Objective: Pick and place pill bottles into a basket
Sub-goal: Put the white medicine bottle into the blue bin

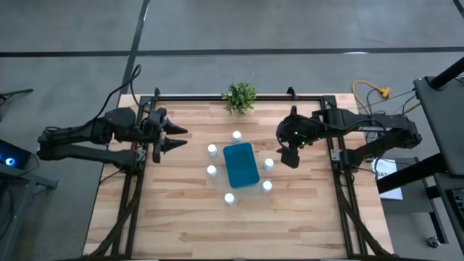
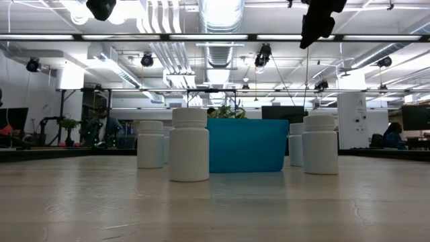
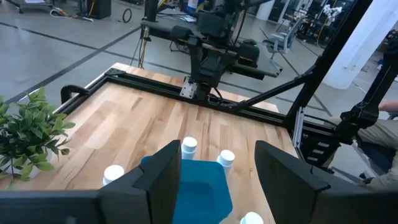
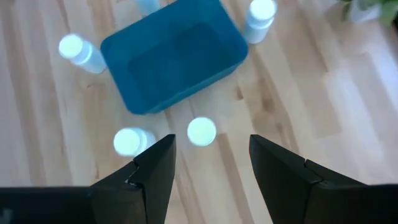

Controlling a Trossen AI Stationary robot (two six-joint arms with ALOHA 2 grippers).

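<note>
Standing around the empty basket at mid-table are six bottles, all upright, none inside. Both grippers are held open and empty above the wood: the left gripper near the left rail, the right gripper beside the right-hand bottles. Bare boards are left toward the near edge.

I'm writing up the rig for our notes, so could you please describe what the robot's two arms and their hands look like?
Both arms are dark, nearly black, built from jointed tubular segments. The left hand ends in two tapered, pointed dark fingers; the right hand looks blockier from above, with a small green light on the arm just behind it. In the wrist views the fingers are broad, flat, matte black wedges. Dark cables trail along each arm.
</note>
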